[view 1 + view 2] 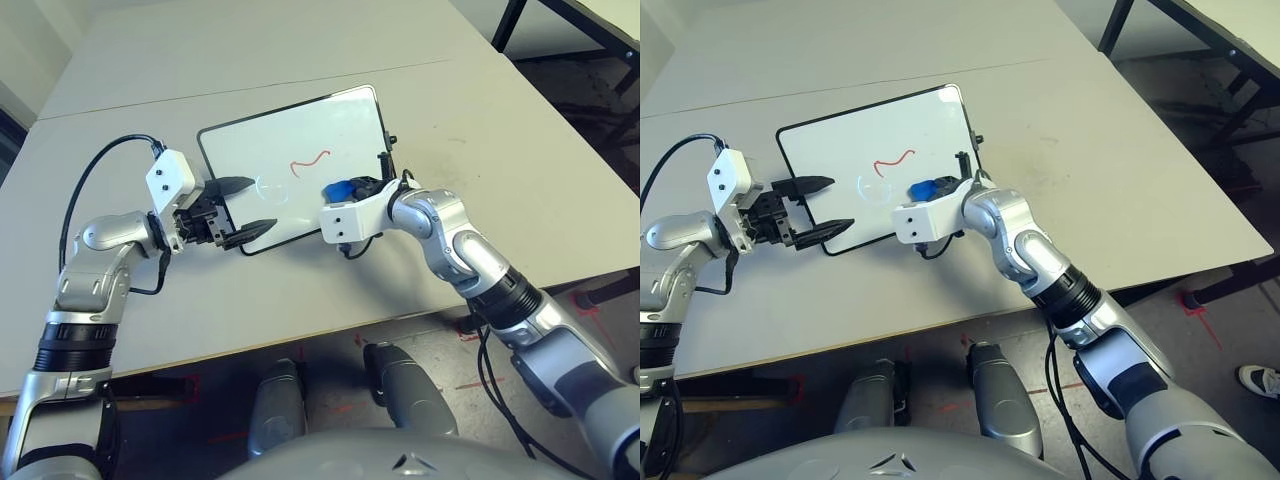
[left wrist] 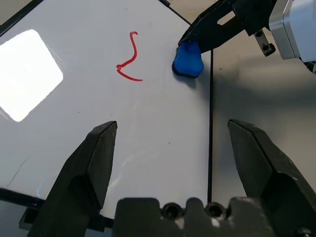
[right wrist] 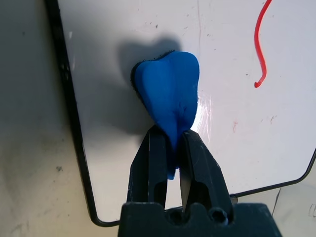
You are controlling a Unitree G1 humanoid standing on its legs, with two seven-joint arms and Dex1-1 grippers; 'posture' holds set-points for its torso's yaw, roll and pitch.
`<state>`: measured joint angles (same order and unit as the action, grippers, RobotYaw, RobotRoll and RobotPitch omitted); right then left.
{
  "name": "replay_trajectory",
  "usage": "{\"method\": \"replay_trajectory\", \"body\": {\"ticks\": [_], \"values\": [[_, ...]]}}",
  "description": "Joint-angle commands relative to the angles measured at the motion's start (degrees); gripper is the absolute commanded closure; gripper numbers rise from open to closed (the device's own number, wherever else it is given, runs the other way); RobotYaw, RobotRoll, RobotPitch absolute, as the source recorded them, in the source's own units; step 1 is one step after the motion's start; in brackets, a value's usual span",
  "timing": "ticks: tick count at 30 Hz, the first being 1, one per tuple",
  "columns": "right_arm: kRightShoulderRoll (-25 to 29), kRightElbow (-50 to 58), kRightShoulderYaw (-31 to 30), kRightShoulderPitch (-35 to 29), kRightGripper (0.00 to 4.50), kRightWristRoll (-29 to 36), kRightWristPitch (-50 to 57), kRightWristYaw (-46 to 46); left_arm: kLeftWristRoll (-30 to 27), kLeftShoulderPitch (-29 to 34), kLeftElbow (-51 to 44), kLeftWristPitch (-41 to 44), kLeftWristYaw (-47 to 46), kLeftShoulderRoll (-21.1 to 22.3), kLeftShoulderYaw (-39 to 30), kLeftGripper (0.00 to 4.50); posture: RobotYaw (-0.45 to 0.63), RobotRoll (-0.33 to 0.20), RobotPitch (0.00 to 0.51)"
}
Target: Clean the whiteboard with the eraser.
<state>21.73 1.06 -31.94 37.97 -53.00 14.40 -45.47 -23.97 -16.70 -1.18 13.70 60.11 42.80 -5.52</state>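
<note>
Left wrist view: right fingers (image 3: pixel 155 163) clamped on blue eraser (image 3: pixel 170 94), above whiteboard (image 3: pixel 108 168); left fingers (image 2: pixel 94 163) spread apart, empty.

Board (image 1: pixel 845 150), white, black-framed, tilted, upper centre-left of frame; red squiggle (image 1: pixel 894 160) at its middle. Eraser (image 1: pixel 924 190), blue, near centre, at the right gripper (image 1: pixel 941 187). Left gripper (image 1: pixel 830 212), fingers apart, over the board's left edge. Table (image 1: pixel 1120 190), pale, beneath. Shoe (image 1: pixel 1259 380), lower right edge.
</note>
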Motion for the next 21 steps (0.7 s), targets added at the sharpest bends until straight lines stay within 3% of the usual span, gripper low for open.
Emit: {"method": "replay_trajectory", "body": {"ticks": [1, 7, 21], "values": [[2.95, -2.01, 0.56, -2.43, 4.34, -0.14, 0.77, -2.08, 0.86, 0.62, -0.03, -0.36, -0.07, -0.17, 0.41, 0.00, -0.11, 0.000, 0.143], [6.70, -2.63, 2.64, -2.91, 4.34, -0.06, 1.28, -1.75, 0.88, 0.07, 0.17, -0.35, 0.01, -0.21, 0.55, 0.00, -0.11, 0.000, 0.143], [6.42, -2.34, 5.89, 2.60, 4.34, 1.90, 2.72, -2.81, 0.92, -0.96, 1.11, -0.28, -0.18, 0.24, -0.39, 0.00, -0.12, 0.000, 0.129]]}}
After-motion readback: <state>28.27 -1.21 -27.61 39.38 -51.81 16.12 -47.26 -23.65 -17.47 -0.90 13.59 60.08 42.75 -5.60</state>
